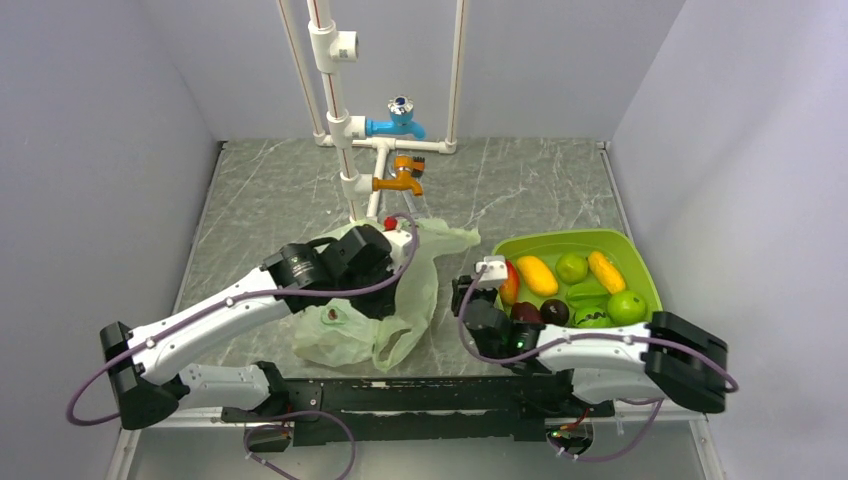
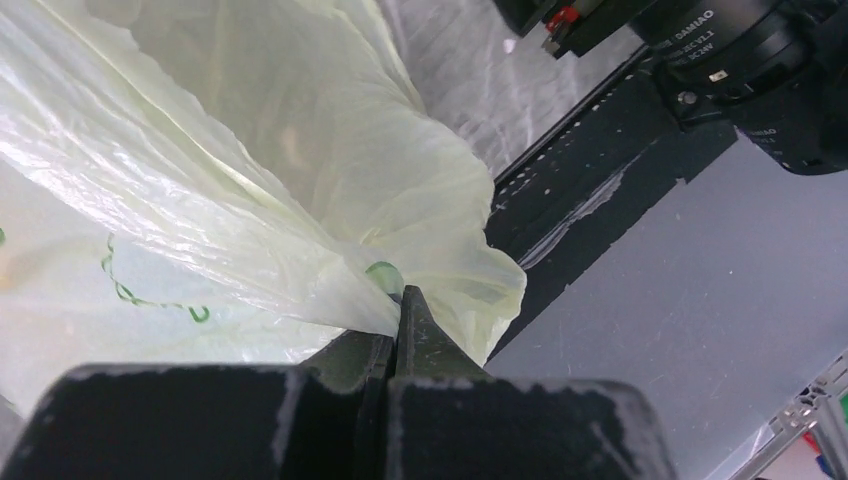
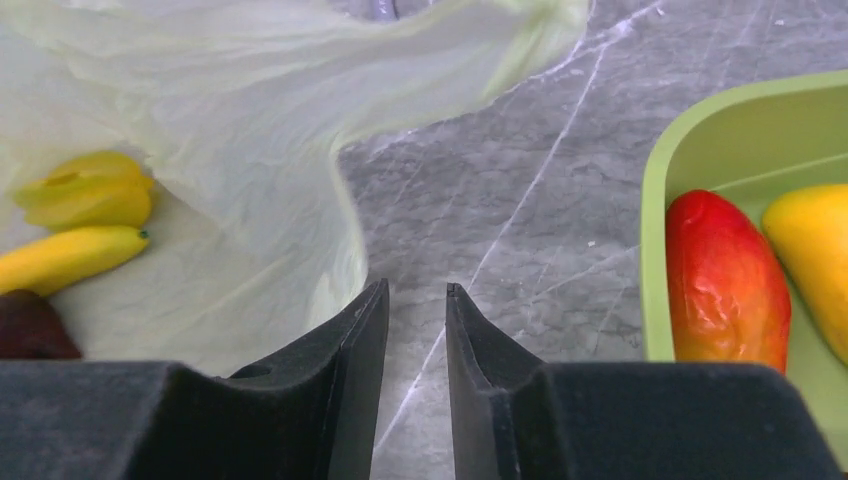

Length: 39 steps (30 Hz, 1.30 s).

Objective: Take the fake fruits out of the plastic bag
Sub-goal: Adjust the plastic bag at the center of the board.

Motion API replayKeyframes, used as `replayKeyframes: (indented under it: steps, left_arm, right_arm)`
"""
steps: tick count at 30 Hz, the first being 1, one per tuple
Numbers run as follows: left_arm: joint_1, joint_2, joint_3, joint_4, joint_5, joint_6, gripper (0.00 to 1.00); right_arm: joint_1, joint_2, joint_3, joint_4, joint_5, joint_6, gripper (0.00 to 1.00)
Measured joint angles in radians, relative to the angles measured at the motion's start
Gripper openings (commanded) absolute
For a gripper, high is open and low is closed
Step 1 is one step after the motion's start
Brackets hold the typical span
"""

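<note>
In the lime-green tray on the bench, most fake fruits already lie. The plastic bag sits beside it, a fold clenched in the left end effector, with a banana and others left inside. The right end effector hovers between, slightly parted and empty.

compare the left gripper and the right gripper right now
The left gripper is shut, pinching the plastic bag; the right gripper has a gap between its fingers and holds nothing. The left sits at the bag; the right hangs over the table beside the tray. Both have dark fingers.
</note>
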Motion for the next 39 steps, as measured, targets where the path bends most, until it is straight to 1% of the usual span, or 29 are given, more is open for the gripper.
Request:
replayKeyframes:
  steps: [2, 4, 5, 6, 7, 9, 10, 12, 15, 17, 19, 22, 26, 28, 30, 32, 35, 38, 39]
  left_arm:
    - [-0.019, 0.023, 0.026, 0.020, 0.007, 0.019, 0.00]
    - [-0.039, 0.022, 0.027, 0.022, 0.009, 0.030, 0.00]
    - [-0.050, 0.016, 0.024, 0.019, 0.010, 0.032, 0.00]
    - [-0.060, 0.003, 0.016, 0.017, 0.011, 0.031, 0.00]
    - [-0.069, -0.021, -0.002, 0.019, 0.011, 0.028, 0.00]
    - [-0.085, -0.092, -0.055, 0.013, 0.014, 0.013, 0.00]
    - [-0.095, -0.146, -0.093, 0.006, 0.014, -0.003, 0.00]
    - [-0.107, -0.264, -0.166, -0.015, 0.014, -0.038, 0.00]
    - [-0.114, -0.460, -0.257, -0.084, 0.004, -0.107, 0.00]
    - [-0.114, -0.568, -0.282, -0.144, -0.013, -0.154, 0.00]
    - [-0.114, -0.664, -0.283, -0.207, -0.043, -0.206, 0.00]
    - [-0.115, -0.756, -0.270, -0.317, -0.103, -0.288, 0.00]
    - [-0.115, -0.775, -0.243, -0.449, -0.167, -0.364, 0.00]
    - [-0.115, -0.769, -0.238, -0.502, -0.194, -0.394, 0.00]
    - [-0.115, -0.758, -0.238, -0.537, -0.208, -0.415, 0.00]
    - [-0.115, -0.745, -0.239, -0.540, -0.209, -0.419, 0.00]
    - [-0.115, -0.713, -0.246, -0.515, -0.209, -0.415, 0.00]
    - [-0.115, -0.674, -0.259, -0.486, -0.215, -0.407, 0.00]
    - [-0.115, -0.662, -0.261, -0.475, -0.216, -0.402, 0.00]
  right_arm:
    - [0.002, -0.080, -0.028, -0.016, -0.031, -0.021, 0.39]
    - [0.009, -0.147, -0.060, -0.007, -0.129, -0.081, 0.46]
    - [0.017, -0.170, -0.071, -0.004, -0.174, -0.105, 0.51]
    - [0.031, -0.194, -0.080, -0.005, -0.233, -0.132, 0.54]
    - [0.043, -0.209, -0.081, -0.005, -0.293, -0.152, 0.56]
    - [0.062, -0.217, -0.073, -0.005, -0.413, -0.183, 0.58]
    - [0.067, -0.212, -0.065, -0.005, -0.454, -0.193, 0.60]
    - [0.073, -0.183, -0.036, -0.005, -0.529, -0.204, 0.65]
    - [0.074, -0.129, 0.006, 0.016, -0.579, -0.212, 0.66]
    - [0.068, -0.071, 0.038, 0.049, -0.615, -0.229, 0.71]
    - [0.062, 0.016, 0.089, 0.074, -0.658, -0.255, 0.75]
    - [0.057, 0.214, 0.237, 0.100, -0.732, -0.301, 0.85]
    - [0.058, 0.441, 0.435, 0.099, -0.790, -0.348, 0.89]
    - [0.061, 0.514, 0.490, 0.102, -0.788, -0.369, 0.89]
    - [0.066, 0.560, 0.508, 0.093, -0.757, -0.382, 0.91]
    - [0.071, 0.565, 0.507, 0.056, -0.716, -0.382, 0.95]
    - [0.075, 0.523, 0.487, -0.013, -0.665, -0.365, 0.96]
    - [0.075, 0.379, 0.444, -0.120, -0.688, -0.330, 0.99]
    - [0.077, 0.307, 0.427, -0.151, -0.716, -0.318, 0.99]
